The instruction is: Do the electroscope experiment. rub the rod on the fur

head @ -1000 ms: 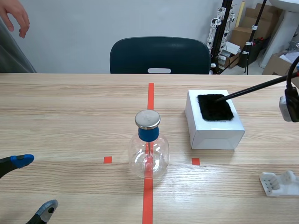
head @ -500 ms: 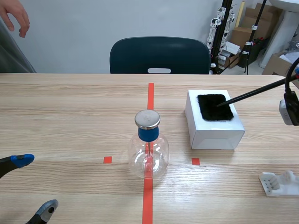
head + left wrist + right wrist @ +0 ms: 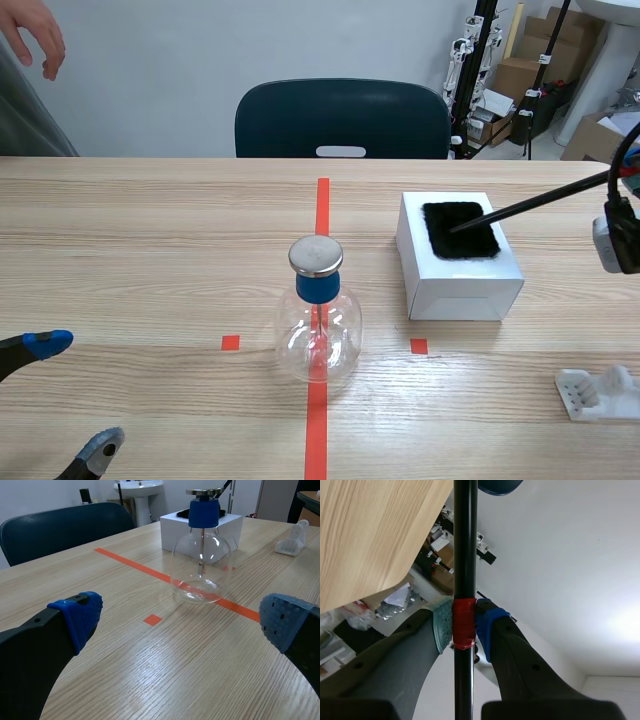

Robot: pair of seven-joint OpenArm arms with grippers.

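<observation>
Left gripper [image 3: 72, 394], jaws spread and empty, sits low at the near side. Flask [image 3: 318, 335] stands at centre, well apart from the box [image 3: 462, 285]. Rubbing step in hand: the rod [image 3: 540, 200] tip rests on the fur [image 3: 460, 230], with the right gripper [image 3: 463, 625] clenched on the rod. Next, likely: short strokes within the fur's edges; bare table [image 3: 150, 250] separates box and flask.

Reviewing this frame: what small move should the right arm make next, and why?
Probably draw the thin black rod along the black fur patch atop the white box. The right hand is shut on the rod, and its tip rests on the fur, so a rubbing stroke seems due.
</observation>
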